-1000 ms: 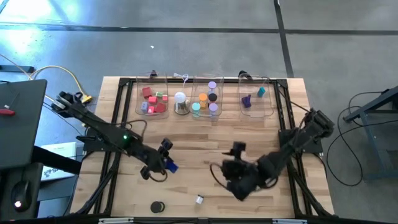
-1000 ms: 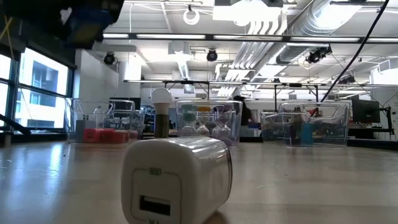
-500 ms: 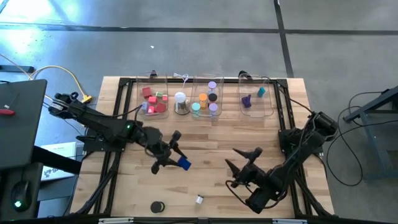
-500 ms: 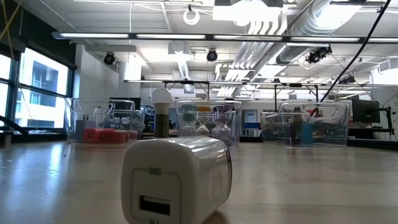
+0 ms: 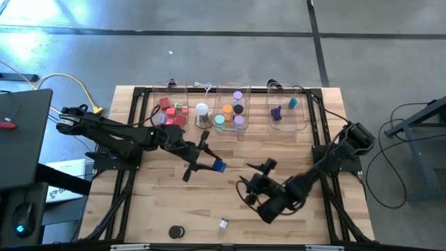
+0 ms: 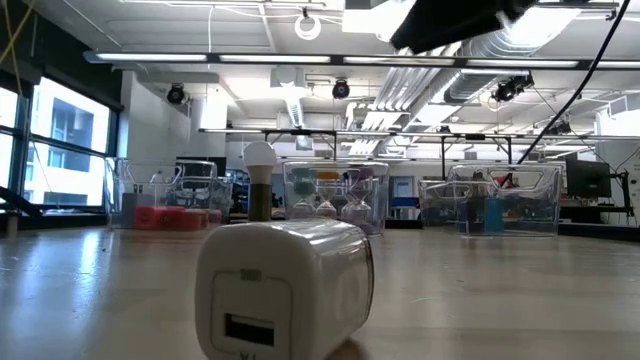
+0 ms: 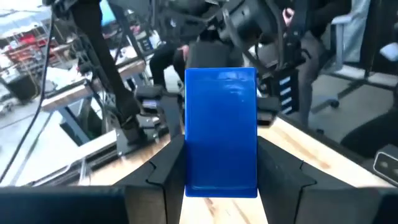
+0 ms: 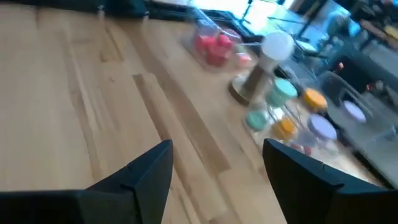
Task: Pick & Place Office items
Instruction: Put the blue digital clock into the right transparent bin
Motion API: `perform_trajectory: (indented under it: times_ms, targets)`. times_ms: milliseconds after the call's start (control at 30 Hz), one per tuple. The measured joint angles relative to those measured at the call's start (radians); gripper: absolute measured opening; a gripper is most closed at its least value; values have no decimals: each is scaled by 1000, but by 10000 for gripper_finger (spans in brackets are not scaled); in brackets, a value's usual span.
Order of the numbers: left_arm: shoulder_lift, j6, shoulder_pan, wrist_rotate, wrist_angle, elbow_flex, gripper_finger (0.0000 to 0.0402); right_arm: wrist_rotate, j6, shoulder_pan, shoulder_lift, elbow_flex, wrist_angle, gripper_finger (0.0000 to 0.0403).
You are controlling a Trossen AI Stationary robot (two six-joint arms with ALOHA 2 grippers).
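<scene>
Pinched between my left fingers (image 7: pixel 166 177) is a blue block (image 7: pixel 221 132), one flat face toward the wrist camera, a finger pressed on each side. From above, my left gripper (image 5: pixel 203 157) carries that block (image 5: pixel 219 166) over the middle of the table (image 5: pixel 293 146), just at seven o'clock of the centre bin.

My right fingers (image 8: pixel 140 174) stand spread apart with nothing between them, only bare wood showing in the gap. My right gripper (image 5: pixel 256 183) sits at five o'clock from the table's centre, well apart from the left one.

Along the twelve o'clock edge stand three clear bins. In the left bin (image 5: pixel 171 110) I count about five red and pink pieces. The middle bin (image 5: pixel 230 111) holds about six small cylinders in orange, teal, purple and black. Two pieces, one purple and one teal, lie in the right bin (image 5: pixel 288 110). Between the left and middle bins stands one white dome (image 5: pixel 202 115) on a silvery base.

Two loose pieces lie near the six o'clock edge: one black disc (image 5: pixel 175 231) and one small white plug (image 5: pixel 224 224), which fills the foreground of the low view (image 6: pixel 283 290).
</scene>
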Motion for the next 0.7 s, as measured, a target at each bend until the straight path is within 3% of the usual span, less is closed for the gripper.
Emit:
perform_trajectory:
  times_ms: [133,333,433,567,700]
  targets:
    - [6,-27,30,44,14,-1,145,-55,-224,-40,1,0,180,238]
    - [8,-44,44,51,21,0,145,96,-620,-58,1,0,564,238]
    - [8,-44,43,52,15,0,145,80,-793,-51,1,0,733,238]
    - [8,-30,43,53,13,0,145,-74,-882,-53,1,0,798,238]
    - [8,-22,43,53,9,-7,145,-33,-879,-53,1,0,815,238]
